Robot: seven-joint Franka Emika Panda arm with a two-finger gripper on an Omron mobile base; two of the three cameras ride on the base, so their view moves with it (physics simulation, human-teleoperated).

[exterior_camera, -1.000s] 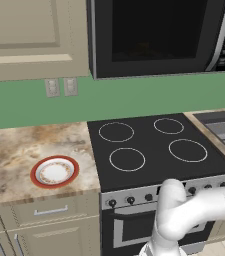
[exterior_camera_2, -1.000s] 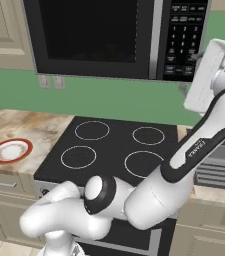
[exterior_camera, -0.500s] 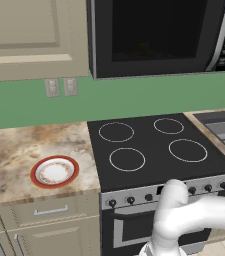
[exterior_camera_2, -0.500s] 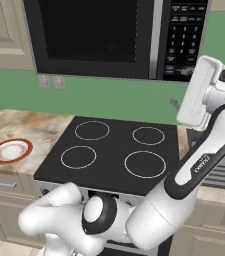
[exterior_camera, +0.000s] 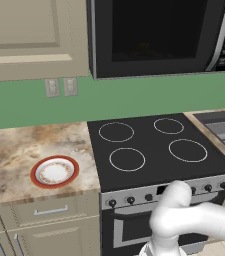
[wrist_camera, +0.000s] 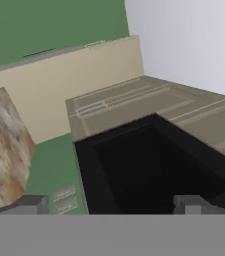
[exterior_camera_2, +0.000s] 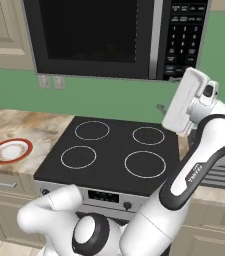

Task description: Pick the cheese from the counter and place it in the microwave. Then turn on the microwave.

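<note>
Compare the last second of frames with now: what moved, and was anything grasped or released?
Only the arm moved: in the right base view the hand swung down and left, from beside the microwave button panel to lower, nearer the stovetop. Nothing grasped or released. Fingers stayed apart; plate and counter unchanged.

The microwave (exterior_camera_2: 91,37) spans the top of the frame, its door shut and its button panel (exterior_camera_2: 184,37) at upper right. Below it, mid-frame, lies the black stovetop (exterior_camera_2: 111,152) with four white rings. At the left edge a red-rimmed plate (exterior_camera_2: 10,150) sits on the marbled tabletop (exterior_camera_2: 39,131). The white arm (exterior_camera_2: 194,172) climbs from the lower middle to the right side, where the hand (exterior_camera_2: 186,102) hangs beside the stove's right edge, its fingers partly in view.
</note>
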